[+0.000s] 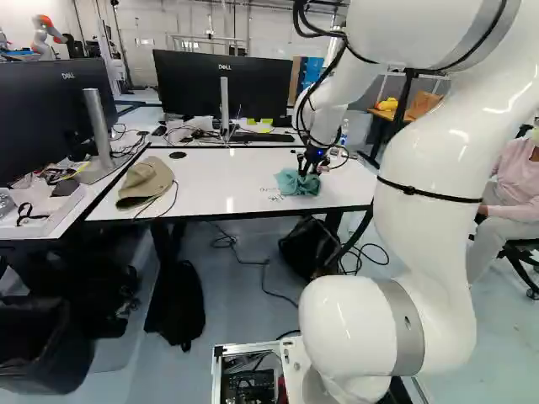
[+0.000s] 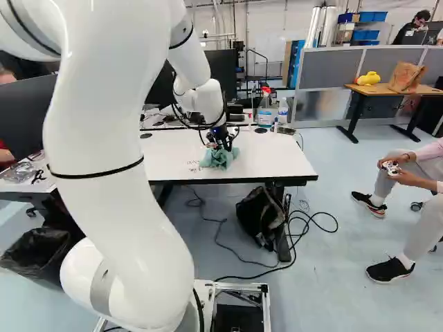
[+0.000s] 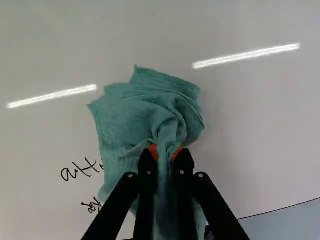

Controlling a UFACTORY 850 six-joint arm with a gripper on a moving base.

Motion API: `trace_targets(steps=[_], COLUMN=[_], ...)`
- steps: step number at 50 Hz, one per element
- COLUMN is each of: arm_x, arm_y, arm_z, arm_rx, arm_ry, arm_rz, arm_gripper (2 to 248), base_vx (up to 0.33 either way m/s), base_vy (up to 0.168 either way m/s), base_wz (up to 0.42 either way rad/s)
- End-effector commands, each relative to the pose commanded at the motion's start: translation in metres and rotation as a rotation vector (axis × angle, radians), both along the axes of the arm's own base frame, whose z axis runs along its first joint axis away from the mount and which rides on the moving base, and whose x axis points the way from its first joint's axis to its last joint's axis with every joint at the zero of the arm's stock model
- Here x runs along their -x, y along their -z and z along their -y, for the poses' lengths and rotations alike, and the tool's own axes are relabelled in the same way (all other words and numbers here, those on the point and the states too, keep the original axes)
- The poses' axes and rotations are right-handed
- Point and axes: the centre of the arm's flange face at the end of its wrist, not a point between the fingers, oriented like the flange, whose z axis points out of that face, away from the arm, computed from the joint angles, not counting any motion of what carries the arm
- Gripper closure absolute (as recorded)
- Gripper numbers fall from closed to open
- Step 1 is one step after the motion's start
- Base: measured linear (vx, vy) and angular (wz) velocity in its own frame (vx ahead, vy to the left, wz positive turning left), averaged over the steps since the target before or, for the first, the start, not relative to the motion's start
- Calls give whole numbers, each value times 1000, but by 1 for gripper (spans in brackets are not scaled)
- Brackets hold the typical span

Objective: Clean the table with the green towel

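My gripper (image 1: 310, 162) is low over the white table (image 1: 223, 160) in the left base view. In the wrist view both orange-padded fingers of the gripper (image 3: 165, 152) pinch a fold of the green towel (image 3: 145, 117), so it is shut on the cloth. The bunched towel lies on the tabletop, spreading ahead of the fingers and back beneath them. Black handwriting (image 3: 80, 171) shows on the white surface right beside the towel, partly covered by its edge. The table's edge runs close by.
A tan cap (image 1: 146, 182) lies on the table, with monitors (image 1: 223, 84) behind. Bottles (image 2: 265, 107) stand beyond the far edge. Under the table sits a black bag (image 2: 261, 214). Another robot (image 1: 46, 35) is far back.
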Motion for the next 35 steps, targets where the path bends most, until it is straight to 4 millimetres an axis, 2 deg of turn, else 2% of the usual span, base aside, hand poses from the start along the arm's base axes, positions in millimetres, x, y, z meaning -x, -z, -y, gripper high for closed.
trace_targets(steps=[18,35], arm_x=[-24,-22], arm_y=[0,0], arm_z=[-23,-55], arm_rx=[1,1], arm_ry=[-47,-104], arm_rz=[11,10], arm_gripper=[204,204], base_vx=[0,0], base_vy=[0,0], base_wz=[0,0])
